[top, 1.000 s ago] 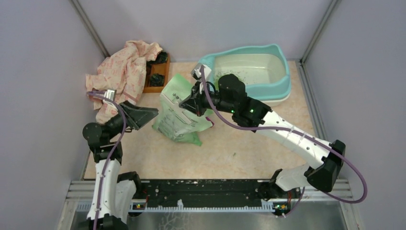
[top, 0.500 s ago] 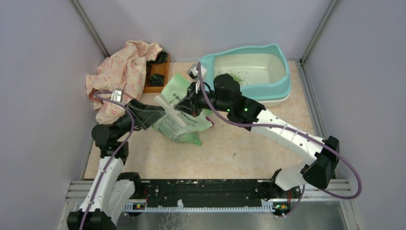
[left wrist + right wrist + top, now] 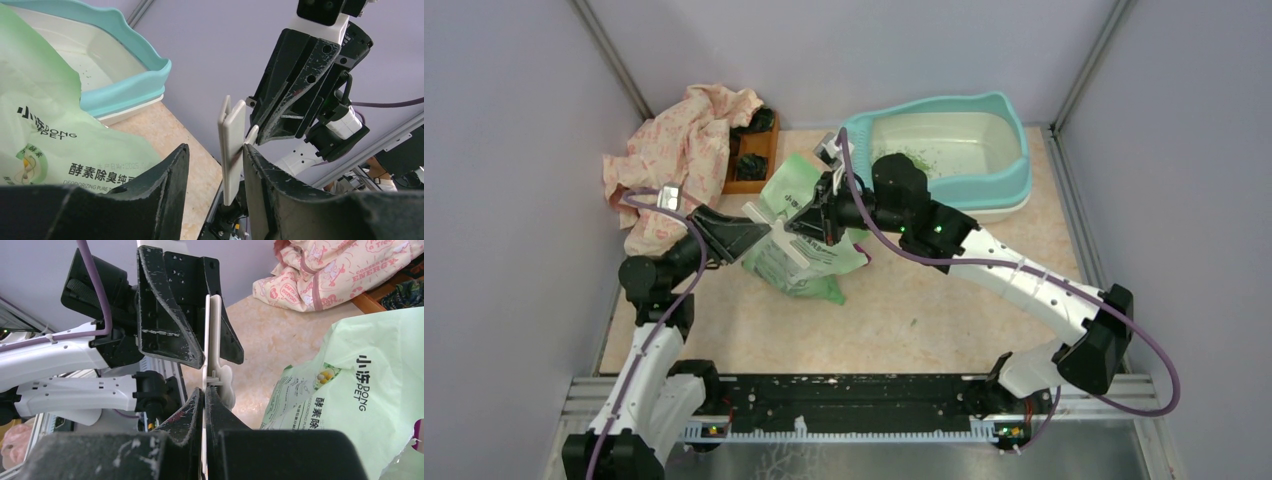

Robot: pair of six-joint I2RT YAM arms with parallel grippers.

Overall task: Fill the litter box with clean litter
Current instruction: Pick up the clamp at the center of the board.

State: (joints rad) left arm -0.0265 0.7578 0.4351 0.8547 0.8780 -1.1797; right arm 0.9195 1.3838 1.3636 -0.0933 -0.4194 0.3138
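Note:
The teal-rimmed litter box [image 3: 1014, 150] [image 3: 135, 50] stands at the back right, with a thin scatter of green clean litter [image 3: 914, 155] in its cream basin. A pale green printed bag [image 3: 799, 255] [image 3: 50, 125] [image 3: 365, 390] slumps in the middle of the table. My right gripper [image 3: 809, 222] [image 3: 204, 390] is shut on one end of a flat white clip [image 3: 231, 150] [image 3: 214, 340], held over the bag's top. My left gripper [image 3: 759, 235] [image 3: 215, 147] straddles the clip's other end. One finger [image 3: 260, 170] touches the clip and a gap shows on the other side.
A pink patterned cloth [image 3: 684, 150] lies heaped at the back left, partly over a small brown wooden tray [image 3: 749, 160] holding dark items. Grey walls close in the table on three sides. The litter box sits tight in the back right corner.
My left arm has shifted slightly right and its jaws have narrowed around the clip. The right gripper has shifted slightly left, still gripping the clip.

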